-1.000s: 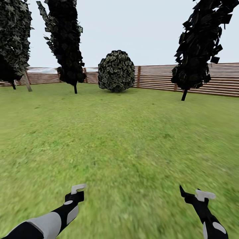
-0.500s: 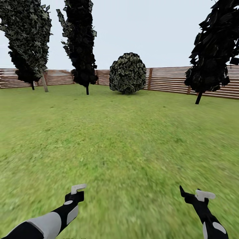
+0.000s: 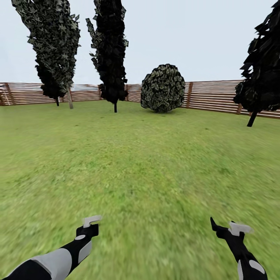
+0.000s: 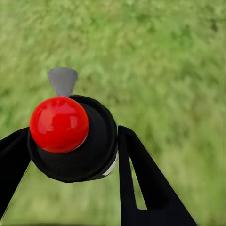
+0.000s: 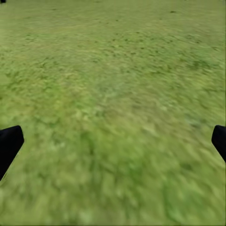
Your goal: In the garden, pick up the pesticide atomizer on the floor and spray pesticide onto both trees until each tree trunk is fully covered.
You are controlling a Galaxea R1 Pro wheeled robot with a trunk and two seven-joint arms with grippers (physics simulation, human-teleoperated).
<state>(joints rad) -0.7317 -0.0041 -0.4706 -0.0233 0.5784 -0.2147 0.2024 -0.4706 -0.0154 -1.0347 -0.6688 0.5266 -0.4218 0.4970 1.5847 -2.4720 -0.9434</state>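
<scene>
Left claw (image 4: 73, 136) pinches the black pesticide atomizer (image 4: 94, 155) with its red dome cap, grey nozzle forward, likely carried ready for spraying, while right claw (image 5: 113, 141) hangs spread and empty over blurry green grass floor (image 3: 140, 163); near-black cypresses (image 3: 111, 50) at 11 o'clock, brown slatted fence (image 3: 214, 95) beyond.

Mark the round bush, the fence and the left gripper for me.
round bush (image 3: 163, 88): head view, middle of its foliage.
fence (image 3: 212, 96): head view, slats right of the bush.
left gripper (image 3: 91, 221): head view, its pale tip over the grass.
</scene>
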